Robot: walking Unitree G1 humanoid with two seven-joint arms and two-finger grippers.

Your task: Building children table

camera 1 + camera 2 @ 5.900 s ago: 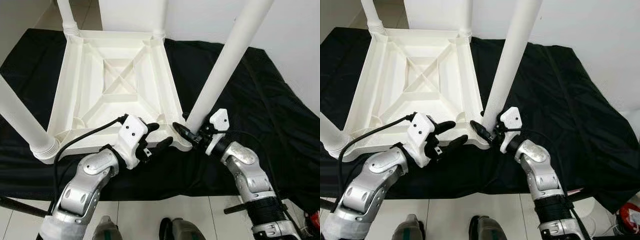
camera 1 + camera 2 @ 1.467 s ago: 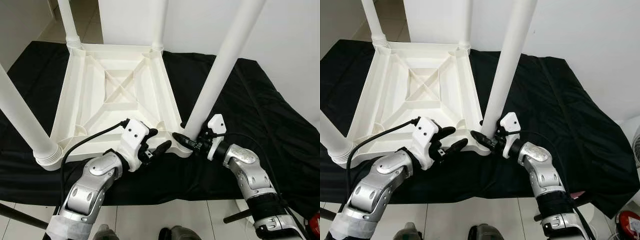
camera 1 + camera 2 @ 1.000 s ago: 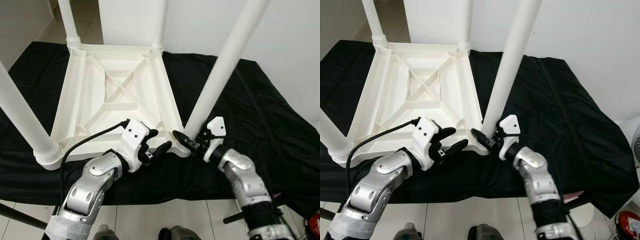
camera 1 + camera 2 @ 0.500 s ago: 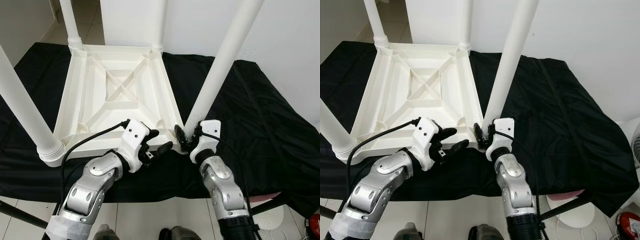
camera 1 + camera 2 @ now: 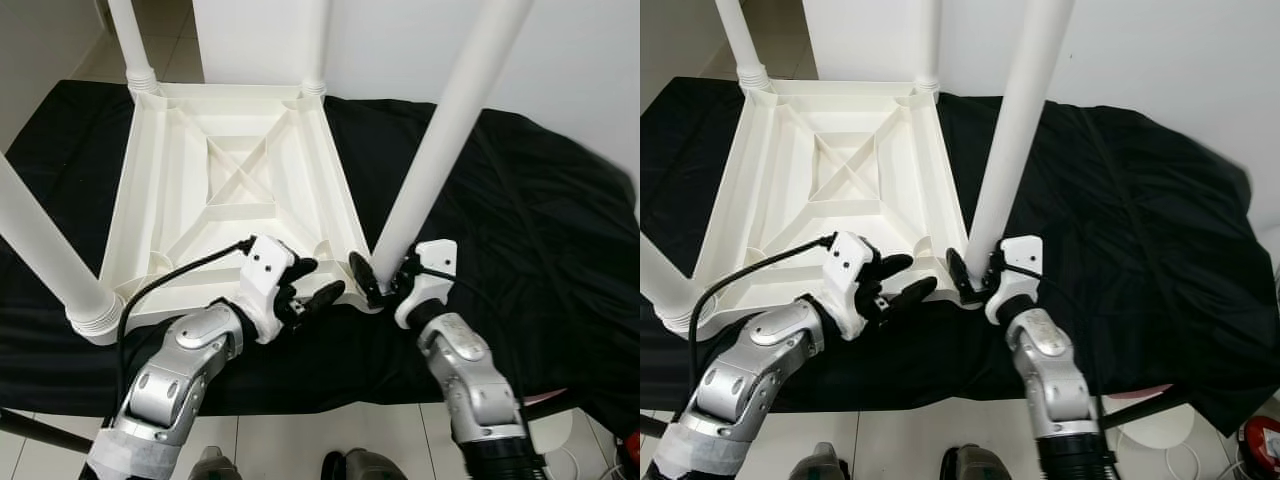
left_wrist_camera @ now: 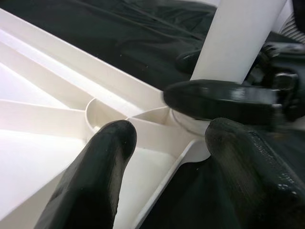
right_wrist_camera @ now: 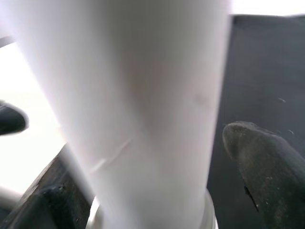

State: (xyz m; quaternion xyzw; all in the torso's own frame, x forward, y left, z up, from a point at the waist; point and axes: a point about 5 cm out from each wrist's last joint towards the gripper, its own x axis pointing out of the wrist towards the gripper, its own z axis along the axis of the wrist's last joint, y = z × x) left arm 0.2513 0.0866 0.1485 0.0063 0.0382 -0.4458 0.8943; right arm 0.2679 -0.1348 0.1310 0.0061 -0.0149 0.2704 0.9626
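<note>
A white plastic children's table (image 5: 230,190) lies upside down on a black cloth, its legs pointing up. My right gripper (image 5: 380,276) is at the base of the near right leg (image 5: 440,140), where it meets the table's corner socket. In the right wrist view that leg (image 7: 143,95) stands between the two fingers (image 7: 267,167), which stand open around it. My left gripper (image 5: 320,278) is open, just left of that corner. Its fingers (image 6: 95,176) straddle the table's near rim (image 6: 162,157) without gripping it.
The black cloth (image 5: 540,200) spreads well beyond the table to the right, up to a white wall. Tall legs stand at the near left (image 5: 40,250) and at the far corners. Tiled floor and my feet (image 5: 370,468) lie below the cloth's near edge.
My right forearm has swung in from the right and its wrist has turned around the leg's base. The left gripper has held its place at the rim. The camera shifted slightly.
</note>
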